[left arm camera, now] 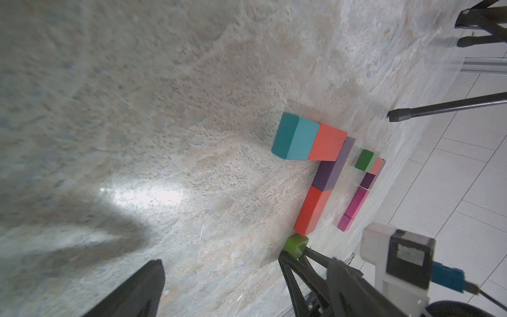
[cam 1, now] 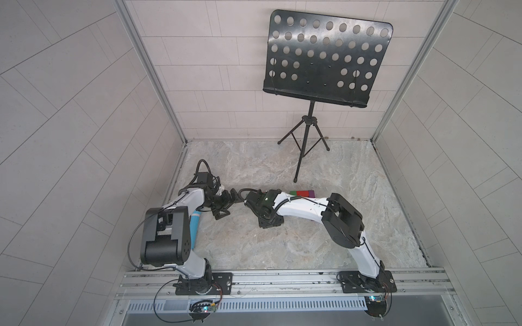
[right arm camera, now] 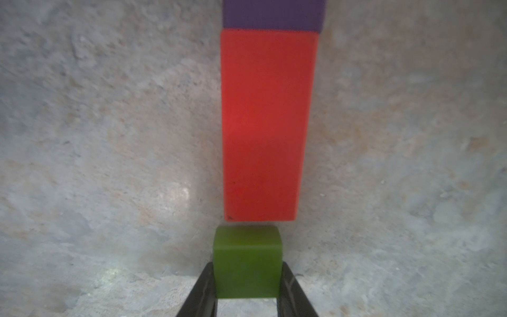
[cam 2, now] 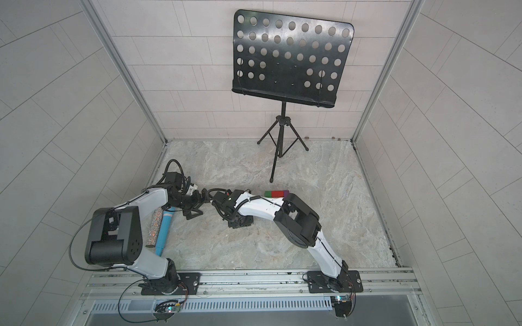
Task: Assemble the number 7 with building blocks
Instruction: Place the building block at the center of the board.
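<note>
As R arm (cam 1: 299, 209) hides blks (cam 1: 302, 193), stand (cam 1: 324, 59) sits behind.

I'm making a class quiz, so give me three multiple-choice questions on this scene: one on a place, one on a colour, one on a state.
1. Where is the green block held by the right end effector?
A) at the free end of the long red block
B) on top of it
C) far from every block

2. What colour block meets the long red block's other end?
A) teal
B) purple
C) magenta

3. How is the left end effector?
A) shut on a block
B) open, empty
C) shut, empty

Answers:
1 A, the right wrist view shows it lined up at the red end.
2 B, the purple block abuts there.
3 B, it stands wide open.
</note>
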Action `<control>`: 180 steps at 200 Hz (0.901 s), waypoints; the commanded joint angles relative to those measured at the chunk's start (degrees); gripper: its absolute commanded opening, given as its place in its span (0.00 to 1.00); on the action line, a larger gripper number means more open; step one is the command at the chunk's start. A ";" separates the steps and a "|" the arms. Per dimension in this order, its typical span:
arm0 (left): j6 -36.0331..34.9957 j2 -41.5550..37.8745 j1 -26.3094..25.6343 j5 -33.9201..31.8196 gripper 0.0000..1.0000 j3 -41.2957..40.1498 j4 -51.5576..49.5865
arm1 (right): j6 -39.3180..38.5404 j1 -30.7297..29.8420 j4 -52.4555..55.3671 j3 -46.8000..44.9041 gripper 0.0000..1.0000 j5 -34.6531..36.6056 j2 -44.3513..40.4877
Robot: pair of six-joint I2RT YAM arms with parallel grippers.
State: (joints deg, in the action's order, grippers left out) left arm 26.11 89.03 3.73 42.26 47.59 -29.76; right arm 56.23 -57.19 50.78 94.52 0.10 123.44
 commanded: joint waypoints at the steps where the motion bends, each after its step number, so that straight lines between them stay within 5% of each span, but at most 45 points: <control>1: -0.27 -0.66 0.31 0.19 1.00 -0.61 0.49 | 0.90 0.56 1.25 -0.24 0.35 1.75 -0.66; 180: -0.28 -0.57 0.31 0.06 1.00 -0.49 0.46 | -0.25 1.64 0.90 2.11 0.35 0.96 1.54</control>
State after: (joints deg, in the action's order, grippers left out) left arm 26.09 89.03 3.73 42.24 47.59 -29.76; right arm 55.53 -55.81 50.72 95.11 0.10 123.61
